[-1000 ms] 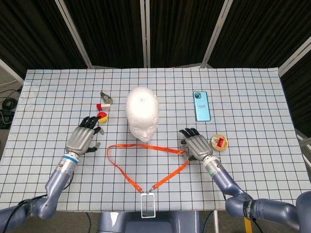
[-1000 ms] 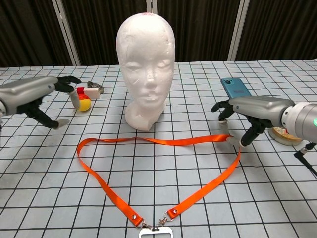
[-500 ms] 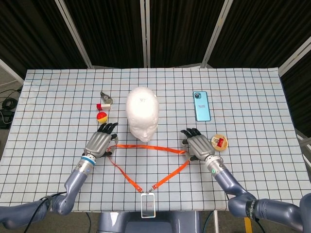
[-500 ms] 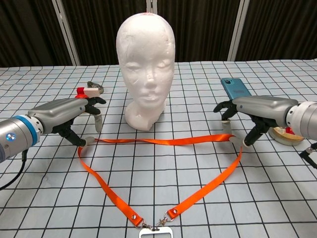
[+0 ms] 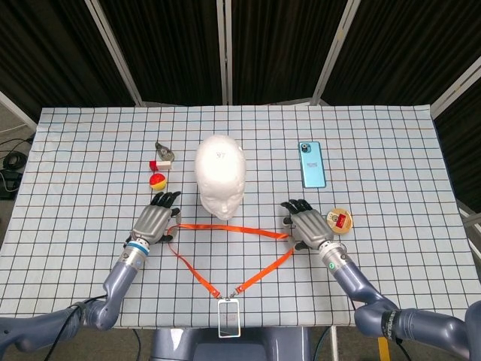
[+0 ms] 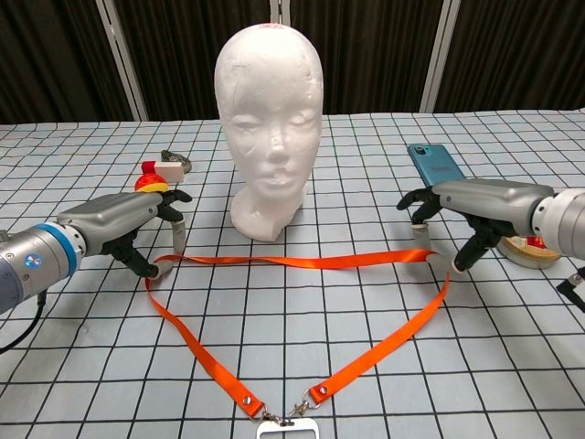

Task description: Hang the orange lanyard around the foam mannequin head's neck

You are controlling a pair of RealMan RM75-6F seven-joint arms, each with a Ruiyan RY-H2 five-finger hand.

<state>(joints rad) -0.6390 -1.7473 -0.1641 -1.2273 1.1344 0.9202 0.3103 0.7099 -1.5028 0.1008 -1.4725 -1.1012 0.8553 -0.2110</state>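
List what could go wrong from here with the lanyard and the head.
1. Both hands, left and right, sit at the corners of the lanyard, which lies flat on the table; fingertips may slide off the thin strap instead of pinching it.
2. The foam head stands free just behind the strap; lifting the loop could snag its chin and tip it.
3. The badge holder lies at the table's front edge and may swing or catch.
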